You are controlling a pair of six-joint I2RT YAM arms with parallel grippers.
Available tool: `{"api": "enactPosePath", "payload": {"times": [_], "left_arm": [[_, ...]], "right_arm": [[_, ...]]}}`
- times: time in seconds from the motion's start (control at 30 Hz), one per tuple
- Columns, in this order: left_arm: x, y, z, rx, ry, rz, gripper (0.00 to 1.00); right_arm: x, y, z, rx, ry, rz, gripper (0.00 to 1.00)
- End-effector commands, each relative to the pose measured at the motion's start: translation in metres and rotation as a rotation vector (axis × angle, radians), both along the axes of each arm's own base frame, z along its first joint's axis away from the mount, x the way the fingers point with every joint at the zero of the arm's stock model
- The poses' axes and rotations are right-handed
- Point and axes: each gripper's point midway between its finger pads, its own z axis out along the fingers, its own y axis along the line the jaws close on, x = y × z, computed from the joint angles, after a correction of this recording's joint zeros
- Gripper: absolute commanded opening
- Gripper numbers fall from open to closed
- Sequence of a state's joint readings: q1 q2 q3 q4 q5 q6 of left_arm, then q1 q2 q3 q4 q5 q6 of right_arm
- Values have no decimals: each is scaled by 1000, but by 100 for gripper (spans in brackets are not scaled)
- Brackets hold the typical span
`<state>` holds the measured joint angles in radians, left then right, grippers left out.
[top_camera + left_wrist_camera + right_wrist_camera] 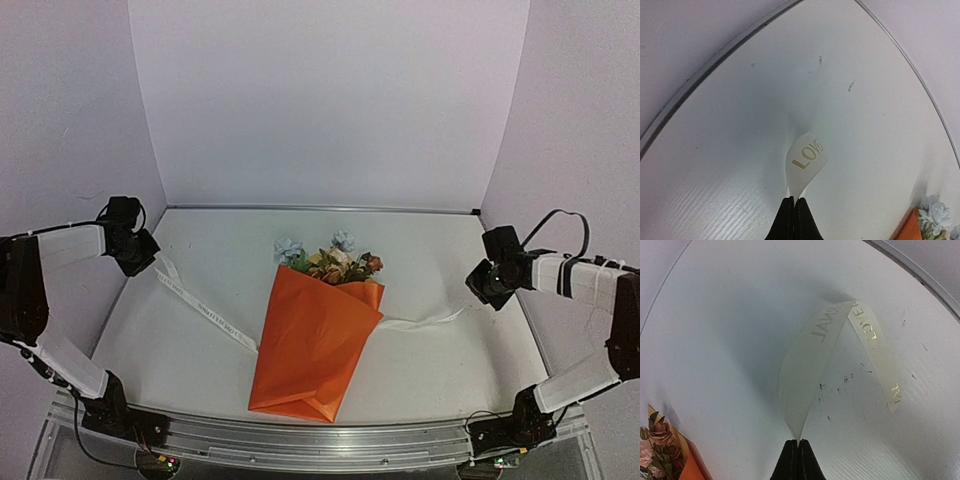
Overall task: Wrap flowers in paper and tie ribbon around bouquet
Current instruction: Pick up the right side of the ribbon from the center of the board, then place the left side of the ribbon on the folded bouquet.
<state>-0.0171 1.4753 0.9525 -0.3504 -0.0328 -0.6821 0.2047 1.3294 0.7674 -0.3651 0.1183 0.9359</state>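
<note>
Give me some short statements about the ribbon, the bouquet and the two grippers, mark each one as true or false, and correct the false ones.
1. The left gripper is shut on one end of the ribbon. True.
2. The right gripper is open and holds nothing. False: it is shut on the other end of the ribbon.
3. The bouquet stands upright on the table. False: it lies flat, with its flowers at the far end.
4. The ribbon has gold letters printed on it. True.
</note>
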Motion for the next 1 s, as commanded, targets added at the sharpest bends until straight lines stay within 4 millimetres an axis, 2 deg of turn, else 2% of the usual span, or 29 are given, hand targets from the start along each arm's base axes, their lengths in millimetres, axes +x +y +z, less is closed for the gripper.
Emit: {"api": "enactPosePath", "payload": {"times": [0.0,0.1,0.33,0.4,0.47,0.6,0.7,0.8,0.97], "left_arm": [[11,-80,20,-97,-64,-315,0],[-6,-135,19,-143,-65,-490,0],[-44,-211,22,-233,-92,-728,0],[-65,-238,16,-261,-70,-821,0],[-86,-256,2,-272,-23,-890,0],[-117,-270,-23,-270,70,-962,0],[-130,-273,-27,-268,84,-978,0],[-136,-275,-31,-272,96,-981,0],[-133,-276,-34,-254,99,-962,0]], "right_arm": [[-9,20,28,27,-73,75,0],[-24,62,32,20,-70,206,0],[-80,173,14,65,-26,495,0],[-87,201,7,109,-15,551,0],[-92,227,-9,172,17,592,0],[-91,260,-39,283,71,607,0],[-88,281,-52,369,75,616,0],[-85,297,-61,422,90,619,0],[-63,305,-64,433,89,610,0]]}}
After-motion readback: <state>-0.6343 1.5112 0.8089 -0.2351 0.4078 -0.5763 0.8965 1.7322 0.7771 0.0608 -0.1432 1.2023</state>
